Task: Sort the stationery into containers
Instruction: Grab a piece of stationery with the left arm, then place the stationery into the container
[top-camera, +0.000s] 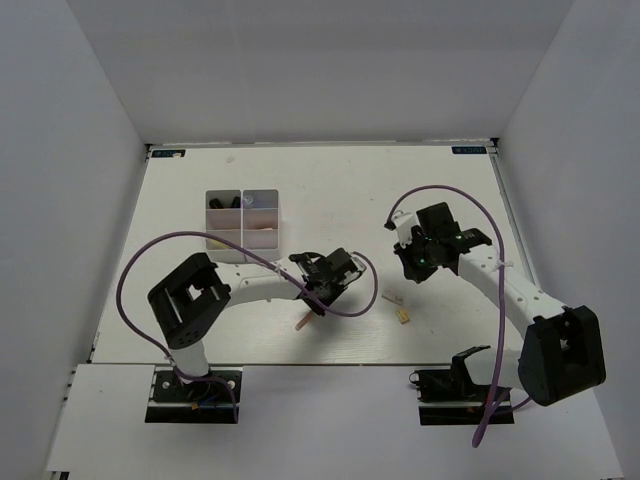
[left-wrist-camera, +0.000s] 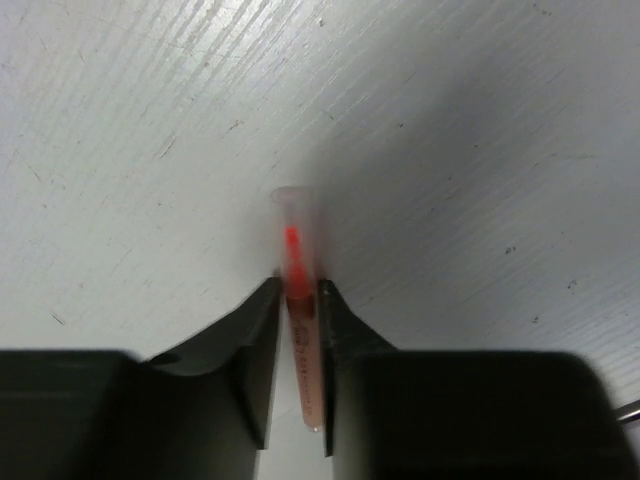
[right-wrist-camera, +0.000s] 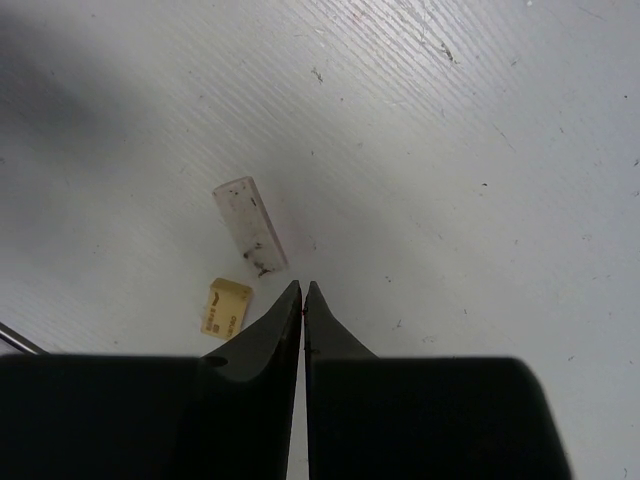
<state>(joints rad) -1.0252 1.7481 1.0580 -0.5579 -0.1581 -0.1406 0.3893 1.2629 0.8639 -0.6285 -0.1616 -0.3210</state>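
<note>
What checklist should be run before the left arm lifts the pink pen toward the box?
1. Pink pen between left gripper fingers, both touching: ok.
2. Pen off the table: not ok, it lies flat.
3. Right gripper shut, empty, well apart from the left: ok.
4. Grey block and tan block away from the path to the organizer box: ok.
5. Free compartment in the box: cannot tell.

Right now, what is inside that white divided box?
The white box holds dark items in its far-left compartment and a yellowish item near-left. Its walls and the distance hide what they are.
</note>
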